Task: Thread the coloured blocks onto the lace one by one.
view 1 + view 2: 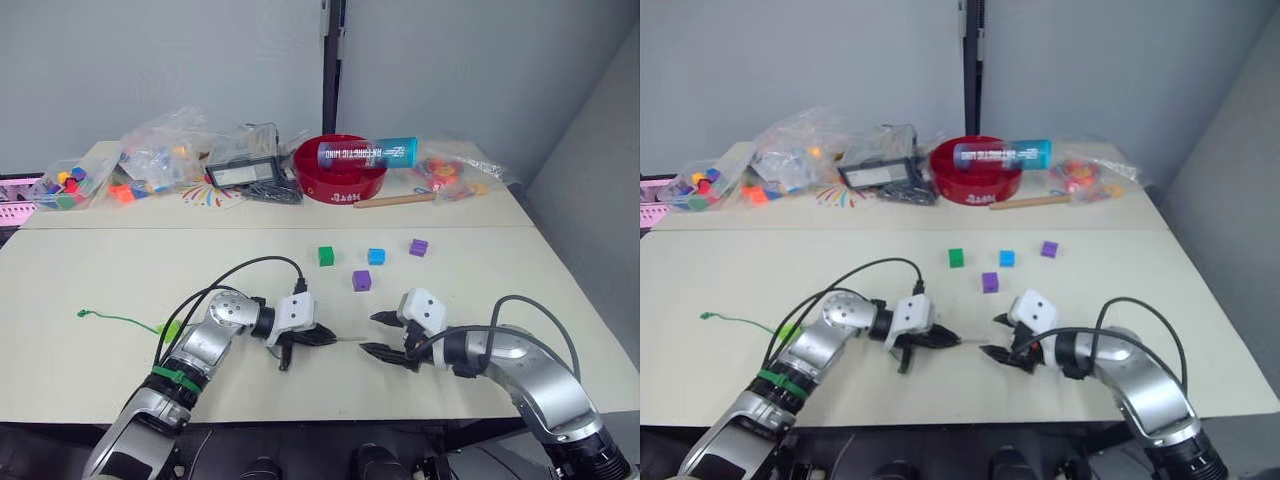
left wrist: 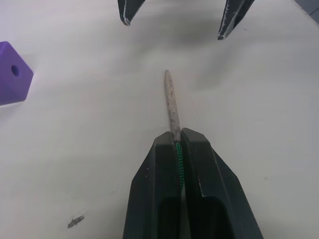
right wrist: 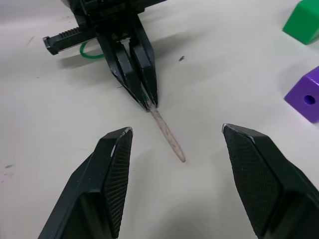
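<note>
Though pinched in left tool (image 2: 180, 137), lace (image 2: 172, 102) tip facing right tool (image 3: 174, 137)

Left gripper (image 1: 322, 338) and right gripper (image 1: 378, 334) low on surface (image 1: 90, 270), facing each other, apart. Lace (image 1: 118, 320) trails from left gripper leftward; tip (image 2: 172, 103) pinched between left fingers (image 2: 158, 169), pointing into gap between spread right fingers (image 3: 113, 164). Four blocks (image 1: 362, 281) behind grippers. Bowl (image 1: 338, 180), bags (image 1: 160, 150) along far edge.

Even, soft overhead light falls on the table (image 1: 100, 270); shadows stay faint; wrist views are sharp, with slight blur nearest the lens.
</note>
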